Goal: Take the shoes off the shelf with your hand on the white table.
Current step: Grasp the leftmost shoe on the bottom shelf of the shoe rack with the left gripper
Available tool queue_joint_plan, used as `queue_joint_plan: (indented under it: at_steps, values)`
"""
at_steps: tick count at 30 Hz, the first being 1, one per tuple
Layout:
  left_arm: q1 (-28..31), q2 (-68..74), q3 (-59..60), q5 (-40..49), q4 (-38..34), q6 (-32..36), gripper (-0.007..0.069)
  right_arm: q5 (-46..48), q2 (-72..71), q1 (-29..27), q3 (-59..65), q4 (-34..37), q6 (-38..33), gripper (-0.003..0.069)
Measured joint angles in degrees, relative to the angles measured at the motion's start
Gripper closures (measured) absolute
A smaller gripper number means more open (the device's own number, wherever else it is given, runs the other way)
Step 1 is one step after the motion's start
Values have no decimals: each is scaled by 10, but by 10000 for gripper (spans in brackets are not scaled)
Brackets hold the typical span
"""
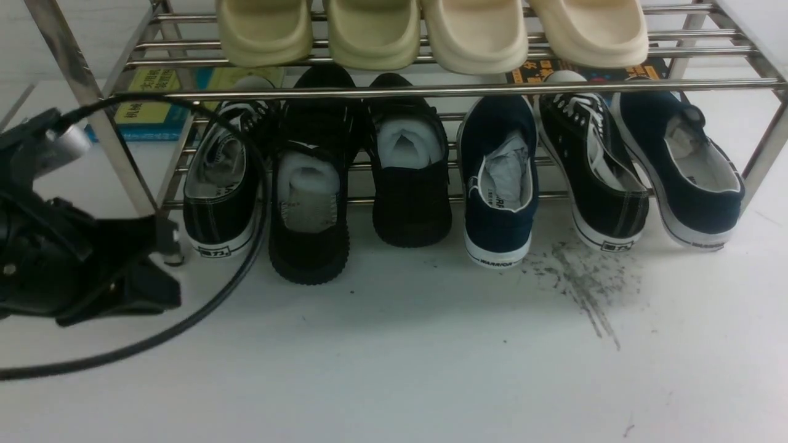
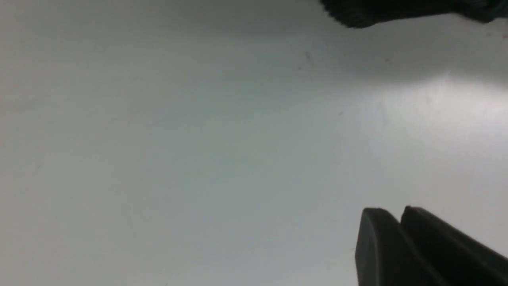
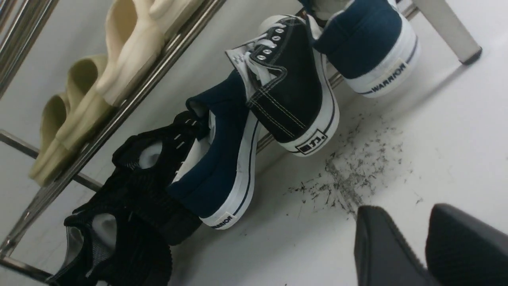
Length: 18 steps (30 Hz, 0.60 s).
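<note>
The two all-black knit shoes stand side by side on the lower tier of the chrome shelf (image 1: 431, 91). The left shoe (image 1: 308, 209) sticks out further, with its heel on the white table (image 1: 394, 369). The right shoe (image 1: 409, 178) sits further in. Both also show in the right wrist view (image 3: 135, 190). My left gripper (image 1: 166, 295) is high over the table, left of the shoes, and is shut and empty in the left wrist view (image 2: 391, 210). My right gripper (image 3: 408, 212) is narrowly open and empty, near the grey scuff marks (image 3: 349, 174).
Cream slides (image 1: 431, 31) fill the top tier. Black canvas shoes with white soles (image 1: 221, 184) (image 1: 597, 172) and navy canvas shoes (image 1: 500, 184) (image 1: 683, 166) flank the knit pair. A black cable (image 1: 246, 258) loops in front of the left shoes. Books (image 1: 151, 98) lie behind the rack.
</note>
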Motion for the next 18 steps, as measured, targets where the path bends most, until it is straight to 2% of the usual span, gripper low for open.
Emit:
queue_joint_plan:
  at_steps: [2,3,5,6,7,9,11,16,18]
  values:
    - [-13,12,-12,-5,-6,3,446,16,2,0,-24,-7,-25,512]
    - [-36,27,-30,-14,-8,6,386,40,13,0,-57,-22,-55,561]
    - [-73,49,-50,-33,-8,6,326,78,40,0,-102,-44,-87,624]
    - [-76,51,-50,-33,-8,7,326,82,43,0,-106,-46,-89,630]
    - [-108,72,-68,-59,0,7,279,125,78,0,-149,-72,-104,662]
    - [-123,84,-75,-73,6,7,262,152,99,0,-172,-89,-109,666]
    - [-152,115,-88,-108,34,-12,238,233,162,0,-236,-139,-113,666]
    - [-163,155,-93,-161,85,-57,230,346,259,0,-315,-210,-114,662]
    - [-163,162,-93,-172,101,-70,230,358,274,0,-324,-222,-114,662]
